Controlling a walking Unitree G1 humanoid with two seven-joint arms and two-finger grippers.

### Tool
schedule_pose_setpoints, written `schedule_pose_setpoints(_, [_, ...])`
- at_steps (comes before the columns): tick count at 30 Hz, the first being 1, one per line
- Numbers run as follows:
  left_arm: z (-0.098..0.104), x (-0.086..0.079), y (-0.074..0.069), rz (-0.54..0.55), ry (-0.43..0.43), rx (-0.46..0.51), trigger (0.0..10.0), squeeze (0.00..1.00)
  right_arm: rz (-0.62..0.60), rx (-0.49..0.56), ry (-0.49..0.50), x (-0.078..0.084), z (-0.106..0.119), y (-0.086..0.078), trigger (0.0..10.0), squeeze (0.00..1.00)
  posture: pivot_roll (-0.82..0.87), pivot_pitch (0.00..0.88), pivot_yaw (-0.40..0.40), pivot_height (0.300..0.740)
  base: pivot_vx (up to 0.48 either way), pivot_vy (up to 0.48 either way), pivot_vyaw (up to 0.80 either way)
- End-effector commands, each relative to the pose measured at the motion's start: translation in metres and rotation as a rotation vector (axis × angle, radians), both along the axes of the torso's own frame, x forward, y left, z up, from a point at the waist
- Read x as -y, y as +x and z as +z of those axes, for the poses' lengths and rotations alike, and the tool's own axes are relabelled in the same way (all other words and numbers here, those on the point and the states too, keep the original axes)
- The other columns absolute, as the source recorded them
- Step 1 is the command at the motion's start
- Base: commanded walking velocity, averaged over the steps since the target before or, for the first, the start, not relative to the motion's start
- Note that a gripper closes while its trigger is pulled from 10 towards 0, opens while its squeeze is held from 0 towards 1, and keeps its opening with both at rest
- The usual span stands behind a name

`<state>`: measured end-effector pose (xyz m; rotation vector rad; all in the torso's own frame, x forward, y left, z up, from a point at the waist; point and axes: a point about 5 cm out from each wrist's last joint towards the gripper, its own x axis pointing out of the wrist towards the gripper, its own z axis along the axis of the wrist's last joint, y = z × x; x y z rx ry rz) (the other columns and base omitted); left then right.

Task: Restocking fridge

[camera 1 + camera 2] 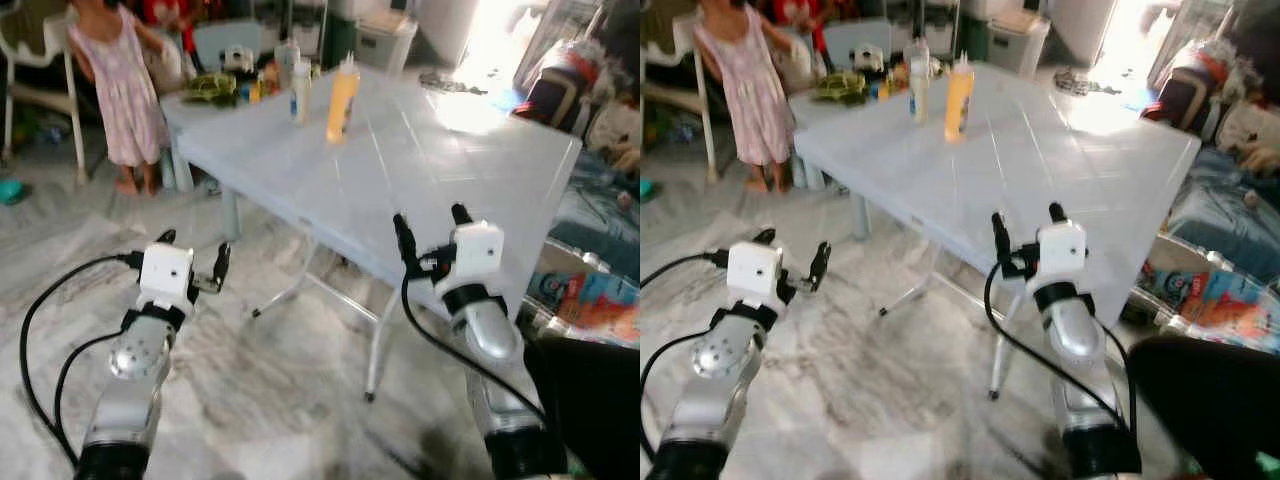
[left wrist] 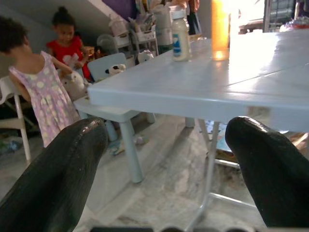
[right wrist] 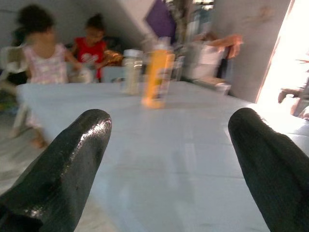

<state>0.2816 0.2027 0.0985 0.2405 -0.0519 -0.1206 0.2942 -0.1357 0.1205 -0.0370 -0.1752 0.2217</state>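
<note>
An orange squeeze bottle (image 1: 342, 100) and a white bottle (image 1: 300, 90) stand on the far part of a pale blue folding table (image 1: 430, 170). More small items (image 1: 250, 85) cluster at its far left corner. My right gripper (image 1: 432, 232) is open at the table's near edge, above the top; the orange bottle (image 3: 157, 77) lies ahead between its fingers. My left gripper (image 1: 193, 256) is open and empty, lower, over the floor left of the table. In its wrist view the white bottle (image 2: 181, 38) stands on the tabletop above.
A person in a pink dress (image 1: 115, 90) stands at the table's far left beside a white chair (image 1: 40, 70); another in red (image 2: 70, 50) is behind. Bags and packages (image 1: 590, 290) lie right. The marble floor (image 1: 260, 400) runs under the table's metal legs (image 1: 380, 340).
</note>
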Motion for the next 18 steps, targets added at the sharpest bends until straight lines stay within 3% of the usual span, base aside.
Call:
schedule_pose_setpoints(1, [0.008, 0.013, 0.008, -0.063, 0.033, 0.031, 10.0, 0.0, -0.021, 0.022, -0.027, 0.009, 0.007, 0.003, 10.0, 0.0, 0.05, 0.0, -0.077, 0.74, 0.431, 0.0, -0.8])
schedule_pose_setpoints(8, [0.004, 0.009, 0.008, -0.04, 0.022, 0.011, 10.0, 0.0, -0.025, 0.024, -0.027, 0.013, 0.008, 0.002, 10.0, 0.0, 0.04, 0.0, -0.078, 0.74, 0.437, 0.0, -0.75])
schedule_pose_setpoints(15, [0.002, 0.006, 0.006, -0.02, -0.015, -0.003, 10.0, 0.0, 0.041, 0.055, -0.072, 0.005, 0.01, 0.0, 10.0, 0.0, 0.05, 0.0, -0.081, 0.74, 0.428, 0.073, 0.0])
schedule_pose_setpoints(18, [0.001, 0.004, 0.005, -0.007, -0.027, -0.005, 10.0, 0.0, 0.072, 0.058, -0.064, 0.001, 0.011, -0.002, 10.0, 0.0, 0.05, 0.0, -0.082, 0.74, 0.362, 0.315, 0.65])
